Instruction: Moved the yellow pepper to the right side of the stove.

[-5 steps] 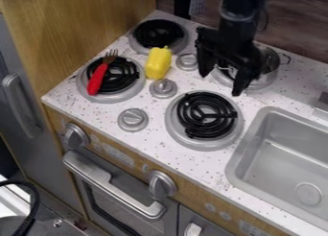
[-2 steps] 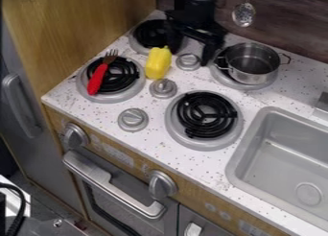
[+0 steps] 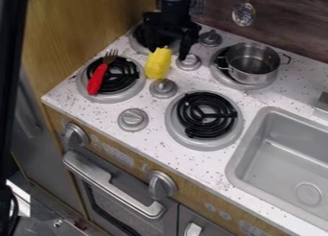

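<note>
Gripper (image 3: 169, 53) is open, fingers apart, holding nothing. It hangs at about 12 to 1 o'clock of the pepper (image 3: 158, 63), probably placed there so the fingers can straddle the stem end. Pepper lies on the stovetop (image 3: 147, 101), 12 o'clock of a knob (image 3: 162, 88); the counter takes its weight, so a grip has to come before any shift. Fork (image 3: 99, 77) rests across the burner at 9 o'clock of pepper, out of the likely path. Pot (image 3: 251, 69) takes the 3 o'clock burner, so the 5 o'clock burner (image 3: 206, 115) looks the easier target. Risk: fingers clipping the knob at 2 o'clock (image 3: 188, 62).
</note>
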`<state>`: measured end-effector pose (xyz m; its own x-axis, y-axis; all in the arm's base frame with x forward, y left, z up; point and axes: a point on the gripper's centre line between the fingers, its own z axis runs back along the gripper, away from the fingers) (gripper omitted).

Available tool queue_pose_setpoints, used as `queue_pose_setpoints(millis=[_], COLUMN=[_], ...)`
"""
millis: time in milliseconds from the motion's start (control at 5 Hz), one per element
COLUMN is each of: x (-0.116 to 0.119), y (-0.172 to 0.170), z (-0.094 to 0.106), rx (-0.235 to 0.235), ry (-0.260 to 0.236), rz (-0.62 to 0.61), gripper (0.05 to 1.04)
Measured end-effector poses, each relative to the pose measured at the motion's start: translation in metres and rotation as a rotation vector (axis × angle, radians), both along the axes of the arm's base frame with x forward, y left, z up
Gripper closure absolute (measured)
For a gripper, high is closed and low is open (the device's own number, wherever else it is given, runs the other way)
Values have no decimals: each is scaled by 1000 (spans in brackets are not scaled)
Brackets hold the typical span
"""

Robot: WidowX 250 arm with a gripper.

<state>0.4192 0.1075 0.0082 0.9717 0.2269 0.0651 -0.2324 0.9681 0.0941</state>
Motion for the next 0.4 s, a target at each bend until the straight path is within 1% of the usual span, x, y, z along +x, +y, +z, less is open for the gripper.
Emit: queue_pose_setpoints(millis=[200,400], x=[5,8], y=[13,25], z=[-13,-33], rx=[-3,-19], ry=[14,35], rz=[48,109], gripper=[83,83])
